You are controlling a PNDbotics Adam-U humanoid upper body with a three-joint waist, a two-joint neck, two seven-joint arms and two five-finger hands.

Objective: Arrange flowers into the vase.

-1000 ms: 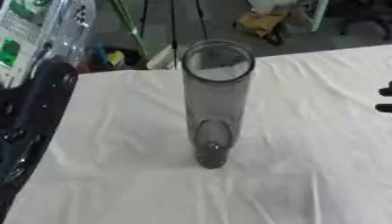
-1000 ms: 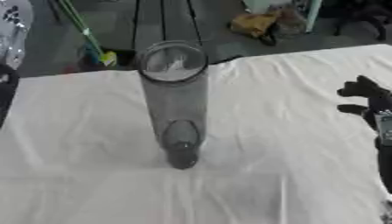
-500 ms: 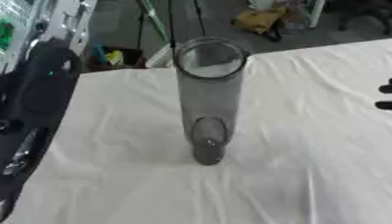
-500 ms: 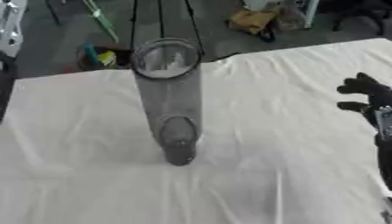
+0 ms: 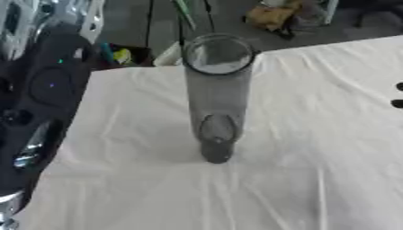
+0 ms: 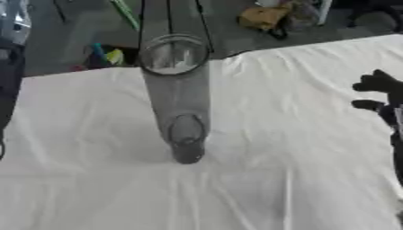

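Note:
A tall clear grey glass vase [image 5: 217,96] stands upright in the middle of the white tablecloth [image 5: 315,170], and its open mouth [image 6: 173,54] shows nothing inside. I see no flowers in either view. My right hand [image 6: 379,90] shows at the right edge, well to the right of the vase, open with its dark fingers relaxed and holding nothing. Only two fingertips [image 5: 397,103] of it appear in the left eye view. My left arm [image 5: 35,112] runs along the left edge beside the table; its hand is out of sight.
The table's far edge [image 6: 87,72] runs just behind the vase, with dark floor beyond it. On that floor lie a yellow-brown bundle [image 6: 271,15] and thin black stand legs [image 6: 169,18]; the green stem in front of it is in the air and moves with my left hand.
The whole picture has shifted a little, so the camera has moved. The vase stands as before and my right hand stays at the right edge.

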